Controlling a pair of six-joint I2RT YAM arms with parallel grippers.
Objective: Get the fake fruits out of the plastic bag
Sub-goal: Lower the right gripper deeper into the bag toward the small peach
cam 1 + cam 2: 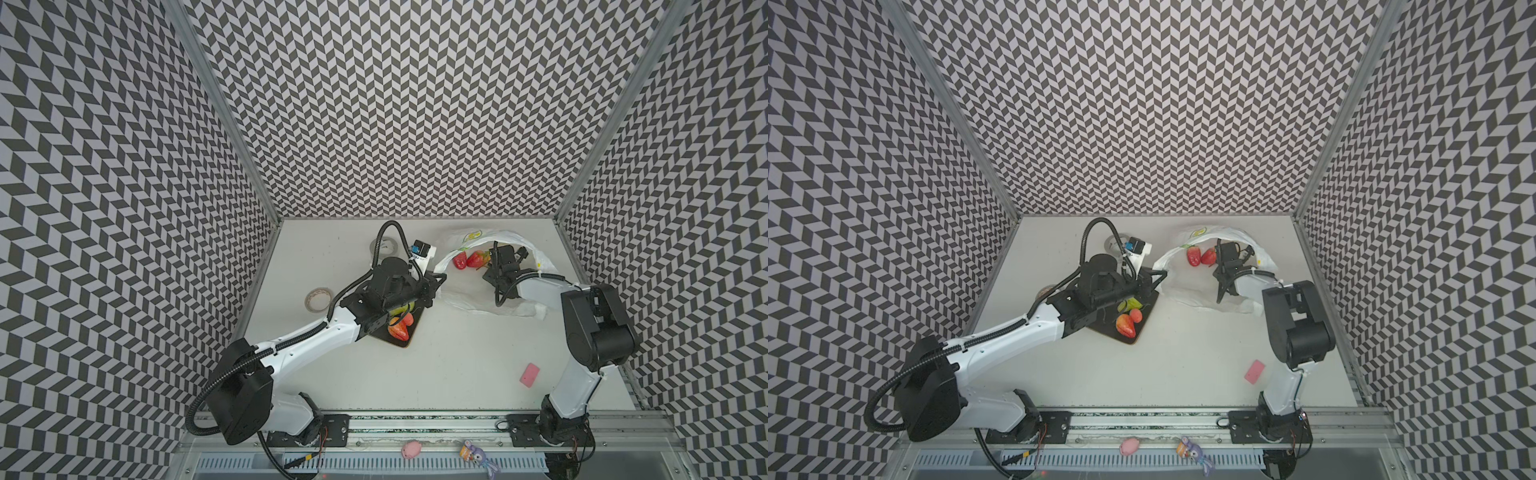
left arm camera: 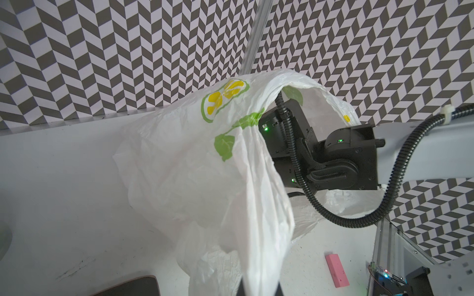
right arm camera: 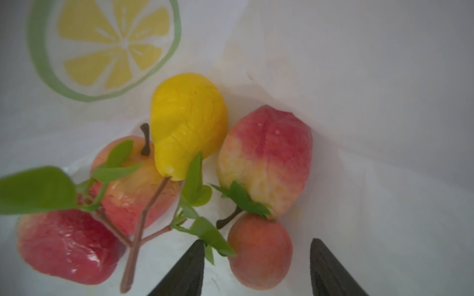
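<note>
Fruits [image 3: 266, 159] lie heaped inside the plastic bag [image 3: 359, 77]. The right wrist view shows a yellow pear [image 3: 188, 123], a leafy sprig [image 3: 195, 179], pinkish peaches and, at lower left of the frame, a blurred red one, perhaps an apple [image 3: 66, 246]. The right pincer [image 3: 257, 242] is inside the bag with its jaws apart, one on each side of the small peach [image 3: 259, 261]; whether they touch it I cannot tell.

In both top views the bag sits at the upper right of the bench [image 1: 457, 374], near the back wall, and two red fruits show in its open mouth. The left pincer [image 1: 439, 277] has its jaws together on the rim at the left of the mouth and holds it raised.

To the lower left of the bag, a black board [image 1: 1105, 329], partly under the left arm, carries more fruits. Two tape rolls [image 1: 308, 300] lie further left, and a pink block [image 1: 530, 375] at lower right.
</note>
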